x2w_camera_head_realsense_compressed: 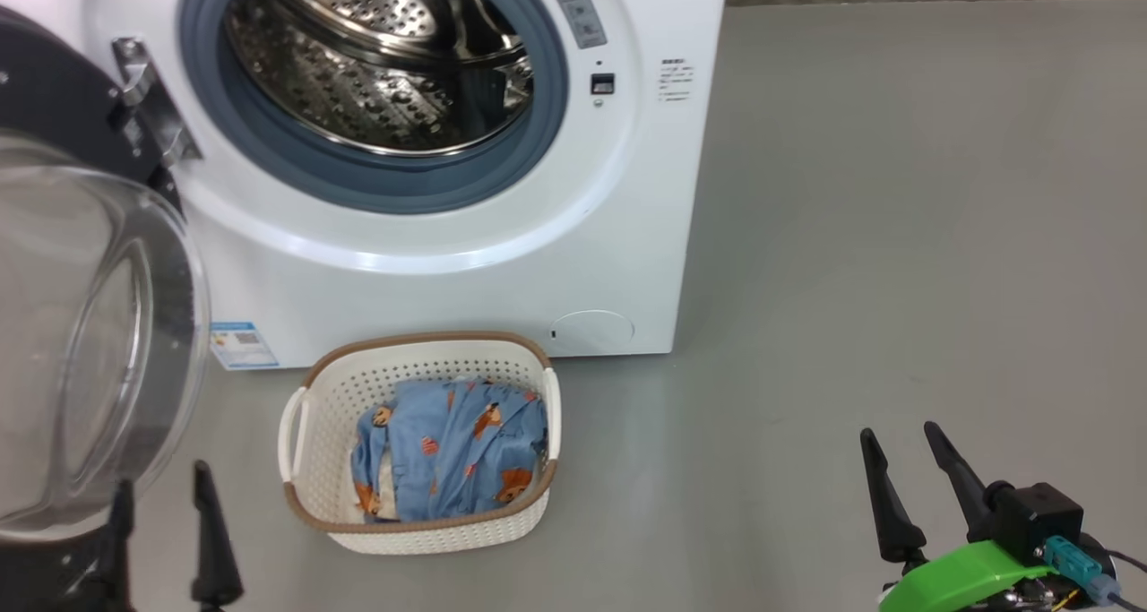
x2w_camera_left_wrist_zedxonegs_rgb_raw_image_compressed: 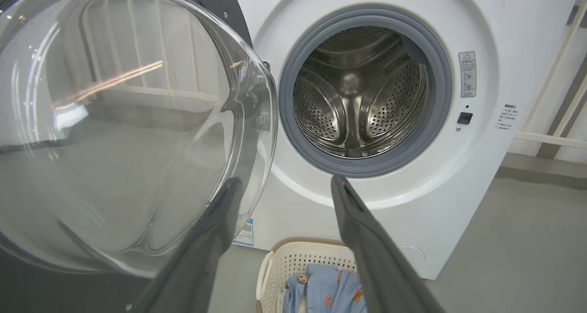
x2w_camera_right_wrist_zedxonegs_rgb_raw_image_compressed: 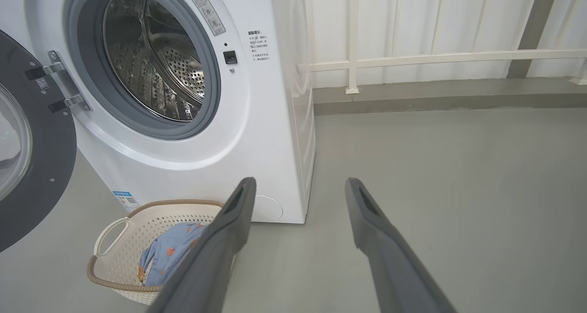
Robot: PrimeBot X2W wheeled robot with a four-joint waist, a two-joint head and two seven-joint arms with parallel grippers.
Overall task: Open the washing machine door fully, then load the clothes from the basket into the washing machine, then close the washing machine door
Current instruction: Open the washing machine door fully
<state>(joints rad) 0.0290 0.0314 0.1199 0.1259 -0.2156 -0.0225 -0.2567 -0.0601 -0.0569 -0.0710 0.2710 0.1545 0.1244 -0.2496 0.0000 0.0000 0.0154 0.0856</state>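
Beside the washing machine door (x2w_camera_left_wrist_zedxonegs_rgb_raw_image_compressed: 114, 120), left end effector (x2w_camera_left_wrist_zedxonegs_rgb_raw_image_compressed: 286, 181) gapes wide, empty.

The washing machine (x2w_camera_head_realsense_compressed: 448, 280) is plain white, with a grey-blue rubber ring (x2w_camera_head_realsense_compressed: 269, 150) around a shiny steel drum (x2w_camera_head_realsense_compressed: 376, 101) dotted all over with small holes. Its door (x2w_camera_head_realsense_compressed: 45, 83) has a glossy black rim around clear glass. The sticker (x2w_camera_head_realsense_compressed: 240, 345) on the front is blue and white. The basket (x2w_camera_head_realsense_compressed: 421, 536) is cream-white with a grid of tiny holes, a brown woven-look rim and white handles (x2w_camera_head_realsense_compressed: 291, 433). The clothes (x2w_camera_head_realsense_compressed: 457, 451) are light blue, printed with brown bears and little red shapes. The floor (x2w_camera_head_realsense_compressed: 896, 236) is flat grey. My left claw (x2w_camera_head_realsense_compressed: 161, 476) and my right claw (x2w_camera_head_realsense_compressed: 898, 430) are dark, near black, and a bright green piece (x2w_camera_head_realsense_compressed: 968, 572) shows behind the right one.
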